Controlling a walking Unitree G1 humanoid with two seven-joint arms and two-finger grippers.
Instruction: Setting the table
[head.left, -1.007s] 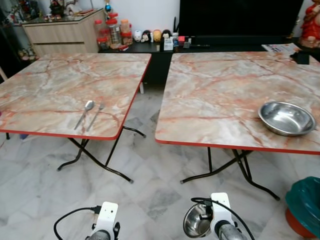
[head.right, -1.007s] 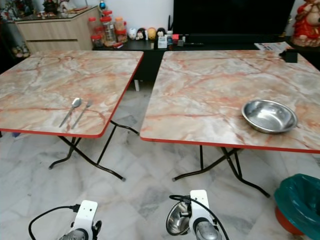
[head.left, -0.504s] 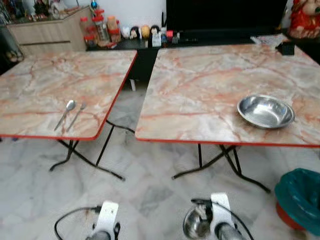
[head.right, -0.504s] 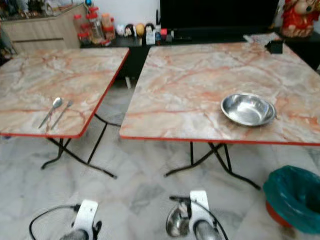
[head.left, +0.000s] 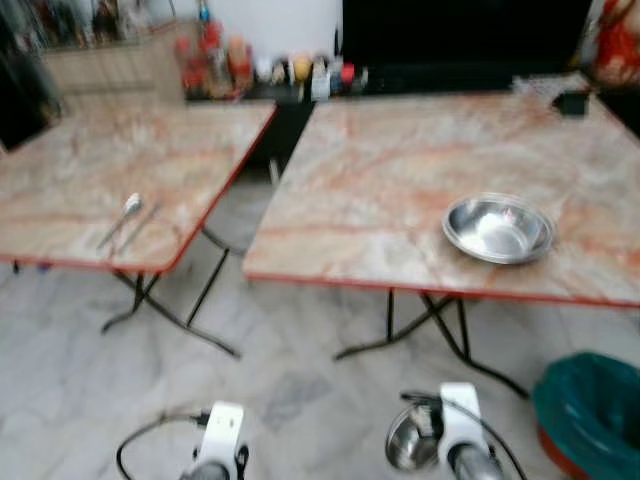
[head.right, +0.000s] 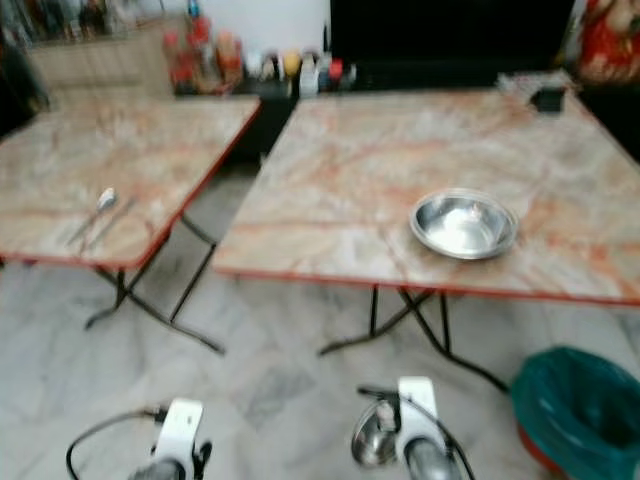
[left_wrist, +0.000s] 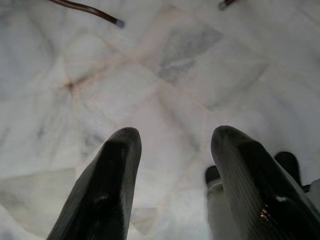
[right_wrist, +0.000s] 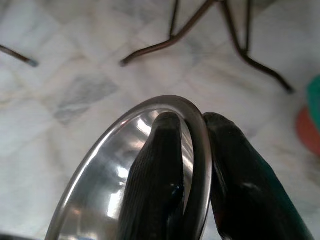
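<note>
While it hangs low over the marble floor (left_wrist: 200, 65), the right hand (right_wrist: 192, 165) pinches a steel bowl's (right_wrist: 100, 195) rim between its fingers — the left hand (left_wrist: 175, 175) gapes wide, holding nothing. Another bowl (head.left: 498, 228) sits on the right counter (head.left: 400, 170).

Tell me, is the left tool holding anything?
No, the left tool is open, with only bare floor between its fingers.
</note>
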